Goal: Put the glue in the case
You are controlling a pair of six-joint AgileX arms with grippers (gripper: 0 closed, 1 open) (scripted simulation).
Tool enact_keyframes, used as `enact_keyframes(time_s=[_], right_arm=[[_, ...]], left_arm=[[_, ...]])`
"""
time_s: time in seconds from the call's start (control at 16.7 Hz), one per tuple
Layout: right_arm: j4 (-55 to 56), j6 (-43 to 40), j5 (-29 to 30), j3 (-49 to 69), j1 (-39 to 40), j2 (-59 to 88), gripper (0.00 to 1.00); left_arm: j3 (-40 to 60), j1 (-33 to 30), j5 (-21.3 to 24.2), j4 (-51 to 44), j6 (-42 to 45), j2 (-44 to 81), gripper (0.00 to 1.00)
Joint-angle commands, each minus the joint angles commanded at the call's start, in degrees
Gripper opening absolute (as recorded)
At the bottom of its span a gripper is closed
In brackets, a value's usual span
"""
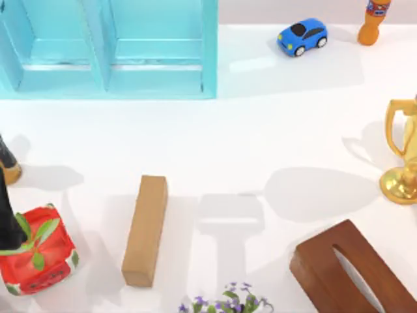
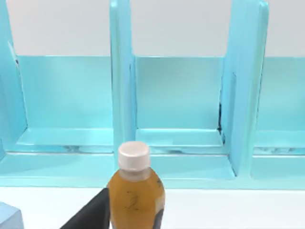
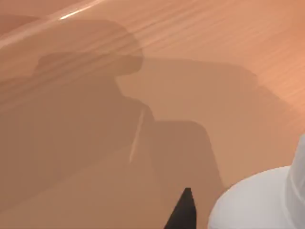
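Note:
The case (image 1: 111, 49) is a large turquoise shelf unit with upright dividers at the table's back left. The left wrist view looks straight into the compartments of the case (image 2: 176, 95). In the right wrist view a white rounded object, which is not the glue, sits right beside a dark part of my right gripper (image 3: 183, 212). Part of it is out of frame, and I cannot tell whether it is held. My left arm (image 1: 5, 218) is a dark shape at the table's left edge. A dark part of my left gripper (image 2: 88, 214) shows low in its wrist view.
A blue toy car (image 1: 302, 36) and an orange bottle (image 1: 373, 23) stand at the back right. A gold trophy (image 1: 404, 153) is at the right edge and a brown box (image 1: 348, 270) at the front right. A wooden block (image 1: 146, 229), a red potted plant (image 1: 36, 257) and the amber white-capped bottle (image 2: 136, 191) of glue are on the left.

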Motion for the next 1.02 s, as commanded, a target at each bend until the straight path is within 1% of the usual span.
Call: enact_keyframes(time_s=[0.12, 0.24, 0.42, 0.6, 1.02], right_arm=[[-9.92, -9.56, -9.66, 0.36, -5.41, 2.78, 0.0], [-17.95, -17.35, -17.79, 0.51, -9.77, 5.4, 0.0], [-26.0, -25.12, -25.96, 0.3, -13.89, 8.26, 0.0], [-29.47, -28.44, -29.51, 0.05, -15.5, 9.59, 0.0], [-28.63, -27.48, -30.03, -0.66, -14.78, 9.2, 0.0]], left_arm=[[0.0, 0.0, 0.0, 0.0, 0.0, 0.0, 1.0], [0.0, 0.0, 0.0, 0.0, 0.0, 0.0, 1.0], [0.0, 0.0, 0.0, 0.0, 0.0, 0.0, 1.0], [0.0, 0.0, 0.0, 0.0, 0.0, 0.0, 1.0], [0.0, 0.0, 0.0, 0.0, 0.0, 0.0, 1.0]])
